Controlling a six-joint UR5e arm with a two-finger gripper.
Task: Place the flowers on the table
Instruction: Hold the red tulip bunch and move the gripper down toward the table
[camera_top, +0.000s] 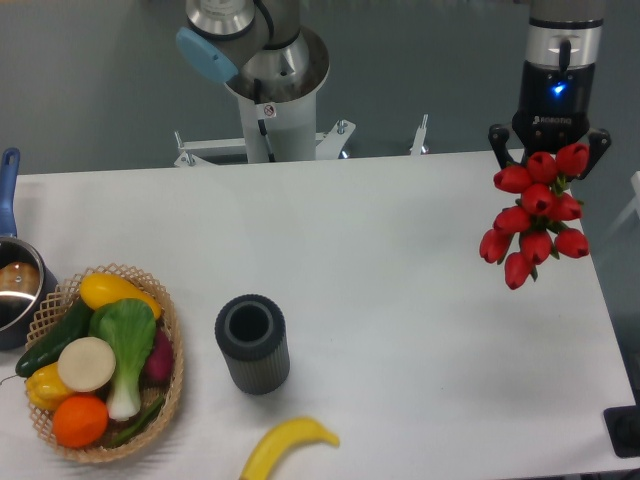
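Observation:
The flowers (535, 215), a bunch of red tulip buds, hang in the air over the far right part of the white table (400, 250). The buds point toward the camera and hide the green stems almost fully. My gripper (548, 158) is right behind and above the bunch, with its jaws closed in on the stems. The fingertips are hidden by the buds. The bunch is clear of the tabletop.
A dark ribbed cylinder vase (252, 342) stands upright at the front middle. A wicker basket (172, 375) of vegetables sits at the front left, a pot (15, 285) beside it, and a banana (288, 447) at the front edge. The robot base (270, 90) is behind the table.

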